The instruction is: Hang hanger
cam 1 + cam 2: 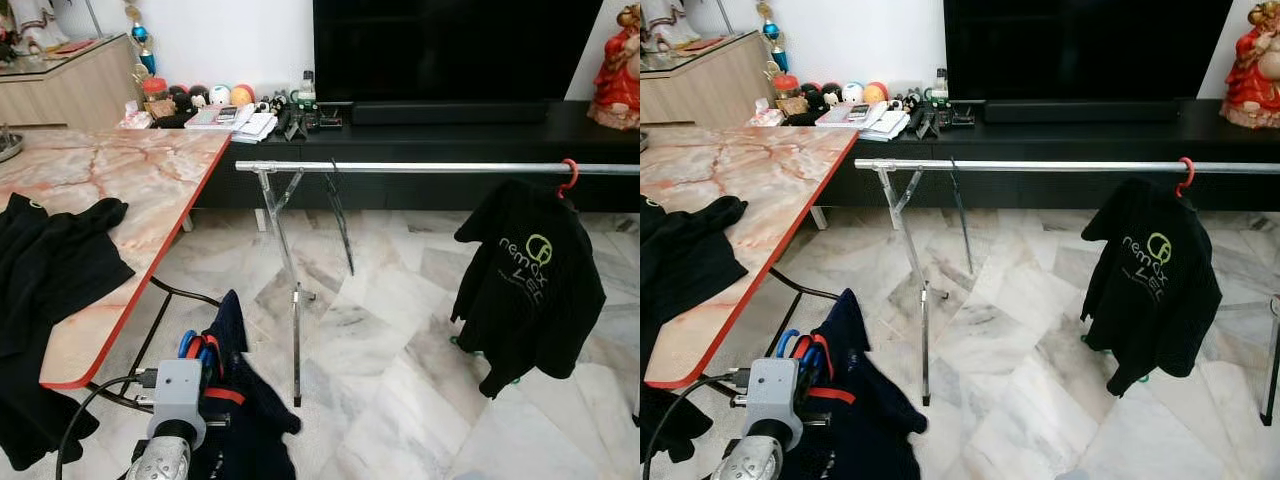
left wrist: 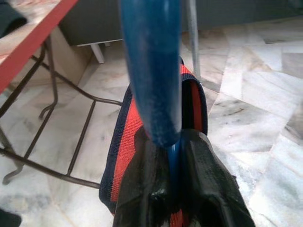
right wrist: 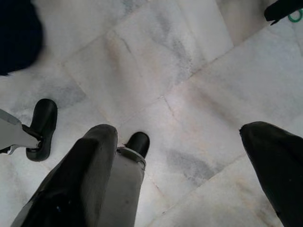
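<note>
My left gripper (image 1: pixel 203 352) is low at the front left, beside the table, shut on the blue hook of a hanger (image 1: pixel 186 343). The hanger carries a dark navy garment with red trim (image 1: pixel 240 400) that droops below the gripper. In the left wrist view the black fingers (image 2: pixel 142 189) pinch the blue hanger (image 2: pixel 150 71) over the garment's red collar (image 2: pixel 125 151). The silver clothes rail (image 1: pixel 400 167) runs across the room ahead, above and to the right of the gripper. My right gripper (image 3: pixel 184 156) hangs open over the marble floor.
A black printed shirt (image 1: pixel 530 280) hangs on a red hanger (image 1: pixel 568 178) at the rail's right end. The marble table with a red edge (image 1: pixel 150 190) stands at left with black clothes (image 1: pixel 50 260) on it. The rack's leg (image 1: pixel 295 300) stands ahead, and a black TV console (image 1: pixel 450 130) lies behind.
</note>
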You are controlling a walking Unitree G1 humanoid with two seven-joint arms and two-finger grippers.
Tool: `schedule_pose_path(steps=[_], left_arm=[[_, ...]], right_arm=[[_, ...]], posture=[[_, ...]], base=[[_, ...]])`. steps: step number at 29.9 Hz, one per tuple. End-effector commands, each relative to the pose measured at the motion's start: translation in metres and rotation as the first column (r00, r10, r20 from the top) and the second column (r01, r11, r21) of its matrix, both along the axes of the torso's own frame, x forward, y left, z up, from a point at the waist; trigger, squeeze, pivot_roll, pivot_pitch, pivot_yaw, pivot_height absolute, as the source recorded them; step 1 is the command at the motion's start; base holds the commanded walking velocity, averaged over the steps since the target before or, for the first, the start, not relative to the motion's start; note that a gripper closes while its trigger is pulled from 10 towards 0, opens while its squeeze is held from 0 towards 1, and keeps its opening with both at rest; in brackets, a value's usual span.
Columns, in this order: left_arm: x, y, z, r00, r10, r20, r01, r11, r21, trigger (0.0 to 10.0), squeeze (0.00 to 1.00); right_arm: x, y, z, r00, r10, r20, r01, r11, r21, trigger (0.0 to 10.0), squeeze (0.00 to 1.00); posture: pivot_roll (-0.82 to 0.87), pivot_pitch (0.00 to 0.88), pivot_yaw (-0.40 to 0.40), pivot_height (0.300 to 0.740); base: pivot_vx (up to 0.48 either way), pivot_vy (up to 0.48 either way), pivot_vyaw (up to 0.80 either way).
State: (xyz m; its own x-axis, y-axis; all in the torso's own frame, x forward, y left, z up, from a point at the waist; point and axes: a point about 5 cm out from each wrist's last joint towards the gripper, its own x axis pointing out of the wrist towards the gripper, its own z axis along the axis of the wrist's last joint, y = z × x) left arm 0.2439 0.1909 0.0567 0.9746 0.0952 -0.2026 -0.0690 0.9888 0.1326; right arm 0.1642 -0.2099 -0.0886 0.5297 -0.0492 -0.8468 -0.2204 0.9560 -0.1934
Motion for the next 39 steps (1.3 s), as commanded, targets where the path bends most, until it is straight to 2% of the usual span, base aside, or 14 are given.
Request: schedule_pose_path(steps=[1,12,39], left_arm=[[0.0036,-0.0014,0.0082,0.999,-0.012,0.044,0.012,1.000,0.012,10.0,0.00],[0.0049,-0.0021,0.0101,0.998,-0.023,0.052,0.022,1.000,0.009,10.0,0.00],[0.0070,-0.0040,0.0149,0.997,-0.045,0.065,0.043,0.999,0.027,10.0,0.00]], right_arm=[[-0.0023,-0.0002,-0.0008,1.000,0.001,-0.002,-0.001,1.000,0.001,10.0,0.00],[-0.0031,0.0004,-0.0012,1.000,0.000,-0.004,0.000,1.000,0.002,10.0,0.00],[-0.0017,-0.0019,-0.0002,1.000,-0.014,0.005,0.014,1.000,-0.007,10.0,0.00]], posture=[[0.05,0.036,0.052,0.740],[0.05,0.028,0.055,0.740],[0.05,0.048,0.048,0.740]], base=[[0.000,0.000,0.00],[0.000,0.000,0.00],[-0.292,0.000,0.00]])
